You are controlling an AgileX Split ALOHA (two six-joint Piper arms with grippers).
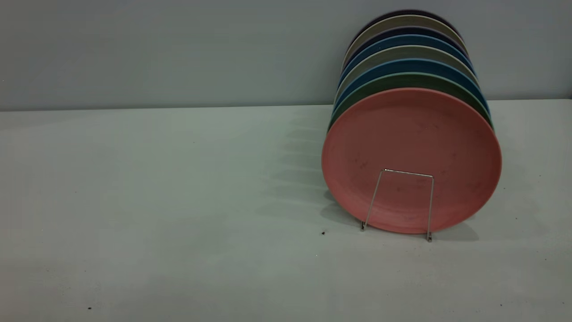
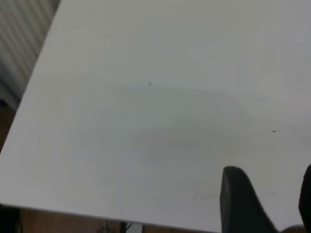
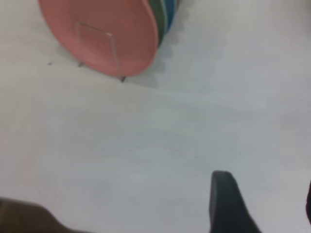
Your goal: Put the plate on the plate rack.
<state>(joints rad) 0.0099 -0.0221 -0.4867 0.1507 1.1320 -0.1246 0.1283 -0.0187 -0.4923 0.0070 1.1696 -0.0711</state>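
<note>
The salmon-pink plate [image 1: 411, 152] stands upright at the front of a row of plates in the silver wire plate rack [image 1: 399, 203], behind the rack's front loop. It also shows in the right wrist view [image 3: 112, 34], with the rack's loop [image 3: 97, 46] in front of it. My left gripper [image 2: 267, 179] is open and empty above bare table, far from the plate. My right gripper [image 3: 262, 187] is open and empty above the table, some way from the rack. Neither gripper shows in the exterior view.
Behind the pink plate stand a green plate [image 1: 402, 82] and several blue and beige plates [image 1: 404, 44], against the grey wall. The white table [image 1: 178, 201] spreads to the left of the rack. The table's edge [image 2: 29, 97] shows in the left wrist view.
</note>
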